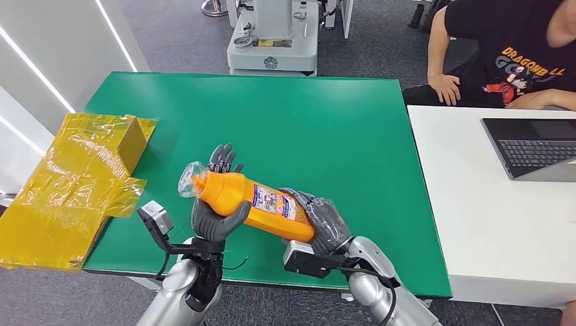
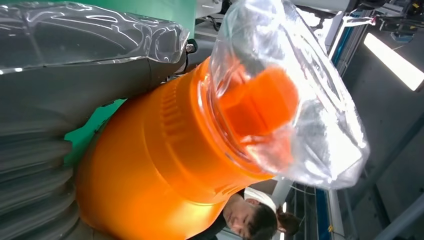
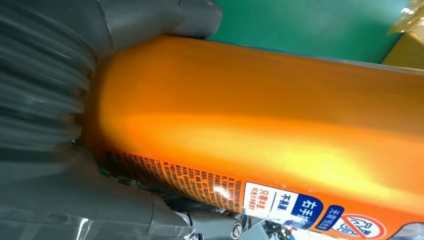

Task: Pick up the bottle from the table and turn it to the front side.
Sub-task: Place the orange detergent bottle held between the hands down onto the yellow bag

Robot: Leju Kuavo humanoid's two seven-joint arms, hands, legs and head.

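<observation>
i've got the orange bottle [image 1: 255, 202] off the green table [image 1: 326, 115], tilted neck end up between both hands over the near edge. left hand [image 1: 216, 219] cups the neck end with the thumb wrapped over the shoulder, dark fingers [image 1: 223, 158] showing behind it; right hand [image 1: 323, 221] grips the base end. cap [image 2: 260, 100] sits inside a clear plastic wrap [image 2: 320, 125], pointing to the robot's left. label [image 1: 275, 202] faces up toward the head cam, looks like small print and warning icons in the right wrist view, so my guess is this is the back panel and the roll isn't finished. for the turn i'd rotate about the bottle's long axis, let one hand carry while the other regrips, keep it low over the table. body looks glossy and the wrap is slick, so slip near the neck is the risk. yellow film-wrapped cardboard box [image 1: 126, 139] and loose yellow sheeting [image 1: 54, 204] at the table's left edge, well apart. white desk [image 1: 489, 217] to the right with a laptop [image 1: 533, 146], a person [image 1: 516, 54] seated behind it, grey machine base [image 1: 272, 41] beyond the table.
</observation>
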